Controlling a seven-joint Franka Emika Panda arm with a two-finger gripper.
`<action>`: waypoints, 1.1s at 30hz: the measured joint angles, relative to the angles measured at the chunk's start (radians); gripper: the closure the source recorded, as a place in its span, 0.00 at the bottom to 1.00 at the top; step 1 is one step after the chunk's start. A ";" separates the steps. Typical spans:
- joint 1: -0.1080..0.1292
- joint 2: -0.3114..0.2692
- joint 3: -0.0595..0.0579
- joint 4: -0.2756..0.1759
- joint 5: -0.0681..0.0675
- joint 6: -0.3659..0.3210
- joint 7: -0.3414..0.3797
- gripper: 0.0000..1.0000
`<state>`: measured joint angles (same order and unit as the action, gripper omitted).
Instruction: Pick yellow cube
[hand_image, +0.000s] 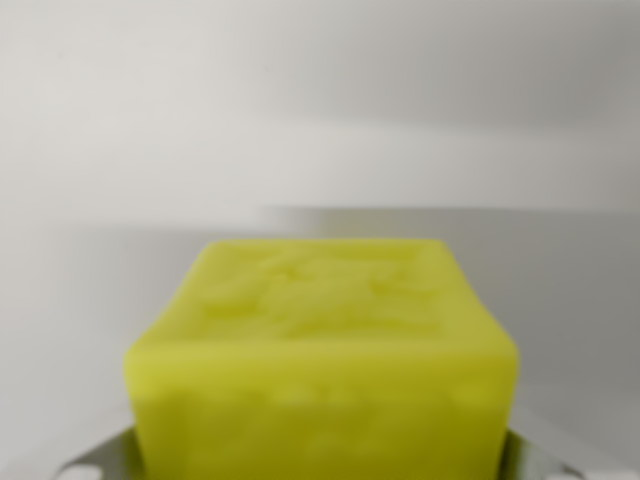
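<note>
Wrist view shows the yellow cube (325, 370) between metal claw (320, 465) tips at both lower corners, seemingly pinched.

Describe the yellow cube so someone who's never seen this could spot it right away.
Against a plain pale grey backdrop, look low in the wrist view's centre. The yellow cube fills that area, blurry, with faint relief on its top. It is the only coloured thing there; grey metal bits flank its base.

A single wrist view looks forward and slightly down from between the jaws, very close to the yellow cube (322, 355), which fills the lower middle and is out of focus. Beyond it lies only a blurred pale grey background.
</note>
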<state>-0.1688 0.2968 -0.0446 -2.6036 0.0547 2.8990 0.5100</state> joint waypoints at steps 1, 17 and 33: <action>0.000 -0.006 0.000 -0.001 -0.002 -0.004 0.001 1.00; -0.006 -0.092 0.001 -0.016 -0.026 -0.075 0.019 1.00; -0.010 -0.175 0.001 -0.025 -0.040 -0.150 0.030 1.00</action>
<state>-0.1784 0.1221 -0.0434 -2.6281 0.0145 2.7490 0.5397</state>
